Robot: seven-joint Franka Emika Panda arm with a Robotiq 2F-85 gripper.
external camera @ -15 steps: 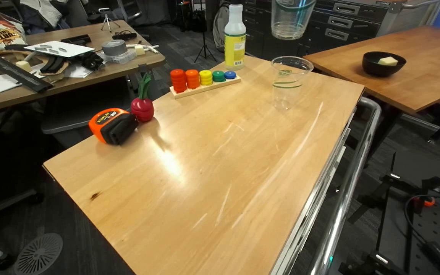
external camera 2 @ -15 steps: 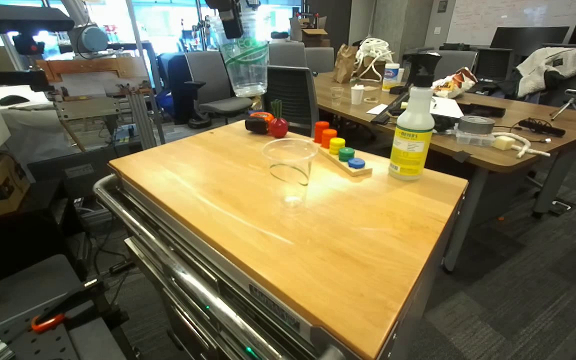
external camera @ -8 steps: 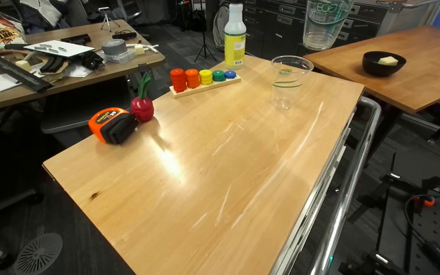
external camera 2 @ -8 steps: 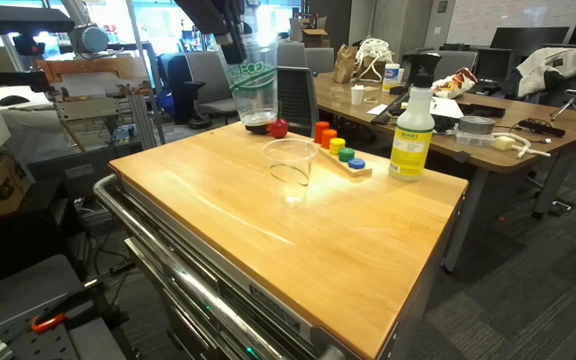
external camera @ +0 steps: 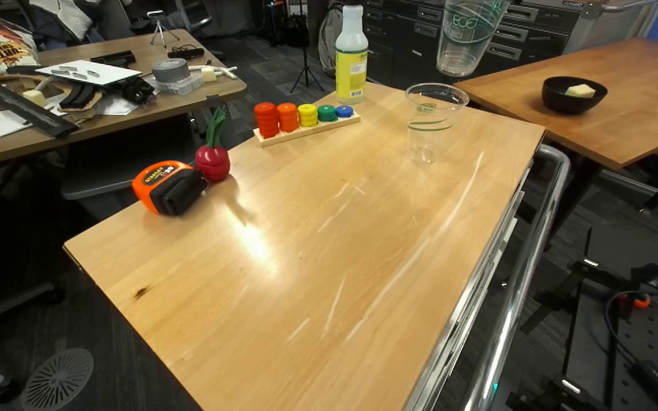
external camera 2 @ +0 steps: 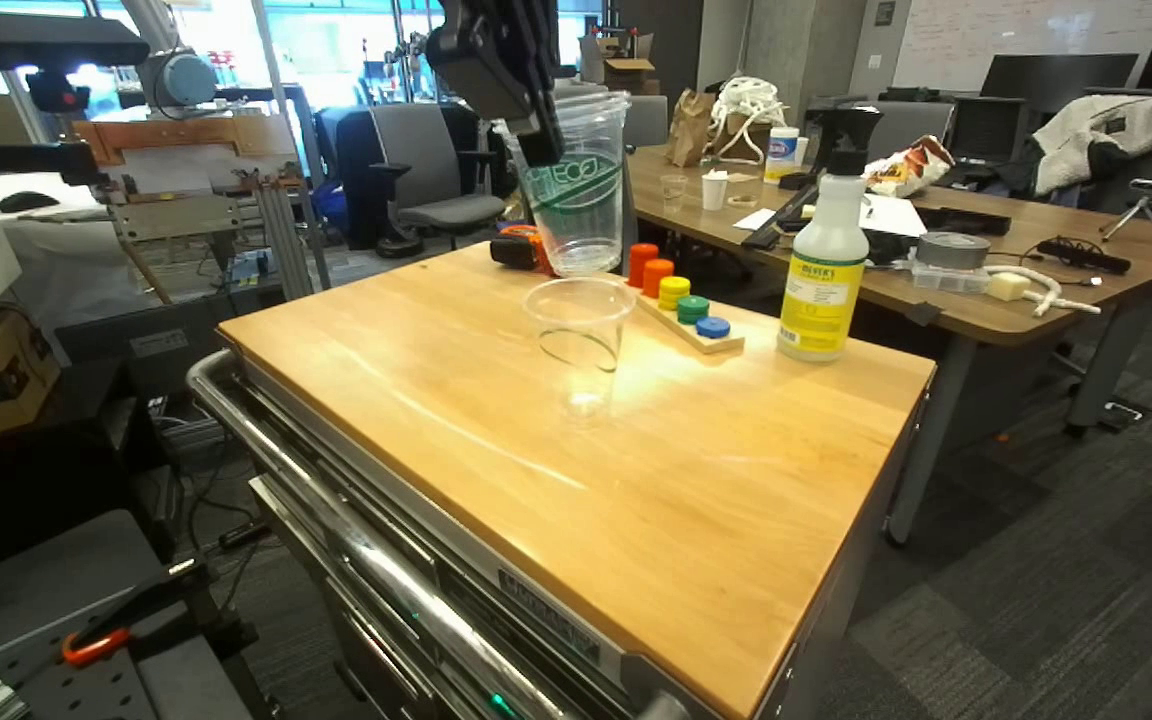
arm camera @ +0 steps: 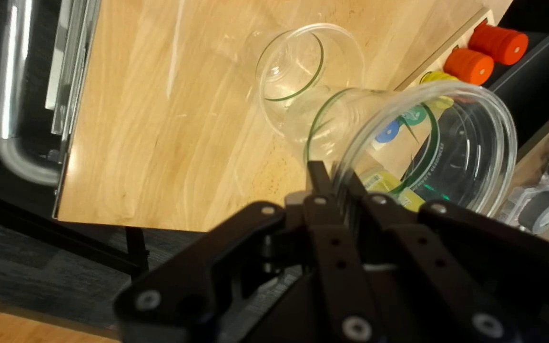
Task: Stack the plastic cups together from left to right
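While our gripper (arm camera: 336,177) is clamped on the wall of the nested cups (external camera 2: 584,215), we hold 'em tilted, up off the table (external camera 2: 426,390), apart from the single cup (external camera 2: 579,348) standing upright there w/ the ring toy (external camera 2: 676,293) & spray bottle (external camera 2: 823,275).

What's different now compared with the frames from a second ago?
In both exterior views, the held cups, seemingly nested, have shifted lower and rightward in the picture. The gripper stays shut on them near the rim; nothing was grasped or released. Unchanged: the standing cup, bottle, coloured rings, tape measure and toy radish.
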